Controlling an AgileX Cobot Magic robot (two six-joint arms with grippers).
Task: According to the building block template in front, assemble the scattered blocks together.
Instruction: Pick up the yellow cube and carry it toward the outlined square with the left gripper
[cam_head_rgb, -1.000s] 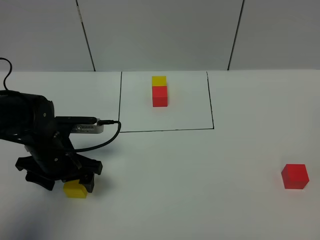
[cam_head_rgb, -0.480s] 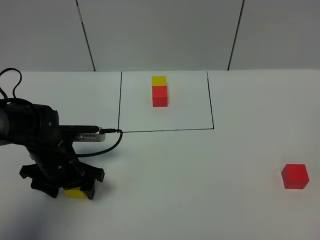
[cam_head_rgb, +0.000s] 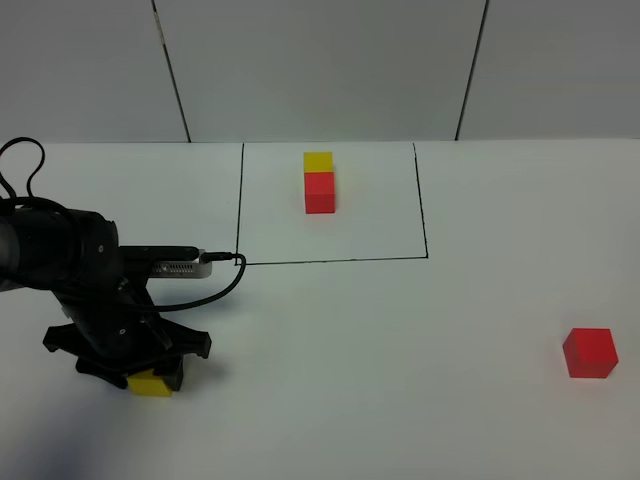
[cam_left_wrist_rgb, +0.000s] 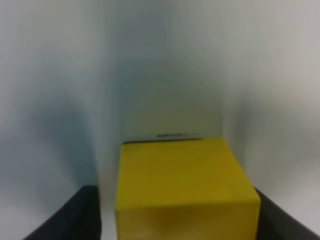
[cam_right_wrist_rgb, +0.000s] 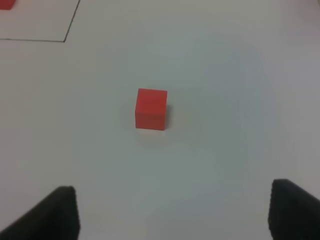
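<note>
Left fingers (cam_left_wrist_rgb: 75, 215) stand on either side of your yellow cube (cam_left_wrist_rgb: 185, 180), matte black wedges low at its two flanks. One sits flush against a side face and the other leaves a thin pale sliver of table beside the cube, so you cannot tell whether the grip is made. From the wrist the cube is a slightly blurred, smooth block with a flat top, square edges and an even, unglossy yellow. From the high camera the left gripper (cam_head_rgb: 148, 368) is down over that cube at the near left of the table (cam_head_rgb: 400, 330). Its black, angular body hides all but the cube's lower front, and a black cable (cam_head_rgb: 215, 285) loops from a ribbed silver-grey module (cam_head_rgb: 175, 266) behind it. Right fingers (cam_right_wrist_rgb: 55, 215) are spread wide, two dark blunt tips with only bare white tabletop between them. Your red cube (cam_right_wrist_rgb: 151, 107) lies ahead of them, well apart, resting flat, plain and sharp-cornered, untouched. In the high view it sits at the near right, far from the yellow one. The template (cam_head_rgb: 320, 182) is at the far middle: a yellow half (cam_head_rgb: 318, 161) touching a red half (cam_head_rgb: 320, 192), yellow behind, inside a thin black-lined frame (cam_head_rgb: 330, 260) drawn on the smooth, matte white surface. Both loose cubes lie outside that frame.
</note>
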